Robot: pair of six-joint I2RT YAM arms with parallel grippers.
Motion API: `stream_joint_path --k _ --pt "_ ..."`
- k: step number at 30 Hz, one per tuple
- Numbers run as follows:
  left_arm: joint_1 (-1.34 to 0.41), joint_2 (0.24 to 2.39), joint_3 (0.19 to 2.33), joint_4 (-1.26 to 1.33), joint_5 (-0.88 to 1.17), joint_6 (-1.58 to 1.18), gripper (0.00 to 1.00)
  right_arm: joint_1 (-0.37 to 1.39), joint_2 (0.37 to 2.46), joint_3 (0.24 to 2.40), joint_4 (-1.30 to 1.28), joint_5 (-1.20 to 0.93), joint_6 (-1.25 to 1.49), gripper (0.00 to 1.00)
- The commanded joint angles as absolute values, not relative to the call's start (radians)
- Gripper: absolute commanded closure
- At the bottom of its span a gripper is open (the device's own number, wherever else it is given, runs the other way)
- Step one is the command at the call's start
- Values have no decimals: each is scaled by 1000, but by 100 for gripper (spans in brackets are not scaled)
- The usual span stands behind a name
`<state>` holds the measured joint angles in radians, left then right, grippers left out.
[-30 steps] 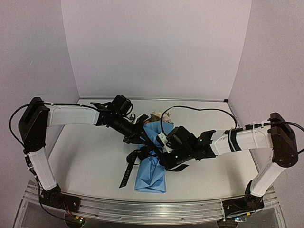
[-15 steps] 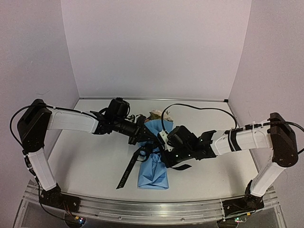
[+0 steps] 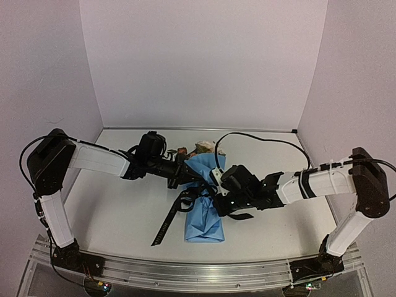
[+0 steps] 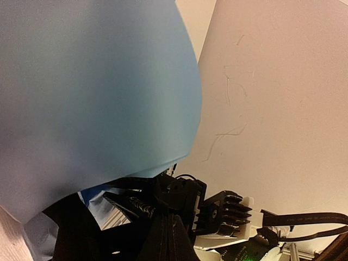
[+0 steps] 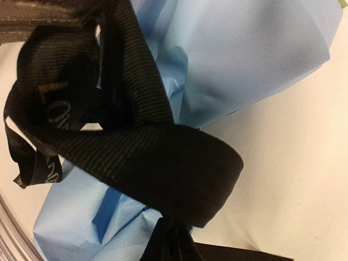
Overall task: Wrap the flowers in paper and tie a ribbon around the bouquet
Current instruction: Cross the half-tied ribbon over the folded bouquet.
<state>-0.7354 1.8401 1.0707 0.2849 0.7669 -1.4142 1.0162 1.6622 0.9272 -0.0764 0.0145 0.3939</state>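
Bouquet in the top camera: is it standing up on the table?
No, the bouquet lies flat on the table, its wide end with the flowers pointing toward the back wall.

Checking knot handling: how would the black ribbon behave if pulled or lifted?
Probably floppy: the ribbon folds into a soft loop over the bouquet and its tail lies limp on the table. Likely light: a thin woven strap. Its weave may grip, not slip.

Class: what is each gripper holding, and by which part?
Both hold the ribbon: left gripper and right gripper each pinch a strand at the bouquet.
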Motion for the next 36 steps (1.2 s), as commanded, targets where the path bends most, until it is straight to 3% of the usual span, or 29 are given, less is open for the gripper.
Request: stream_joint_path --k 1,6,19,28,36 --pt "-713 1844 1072 413 720 -1407 100 1017 1607 910 -131 41 397 98" --pt "-714 1835 1083 415 707 -1448 100 1018 1579 912 -142 42 396 91" --pt "-735 1853 1065 516 642 -1603 100 1018 1428 889 -207 110 390 60" --pt "-751 1884 1095 536 681 -1624 100 1017 1500 954 -141 -8 230 49" --pt "-750 1868 1078 566 678 -1651 100 990 1572 1024 -130 -61 244 47"
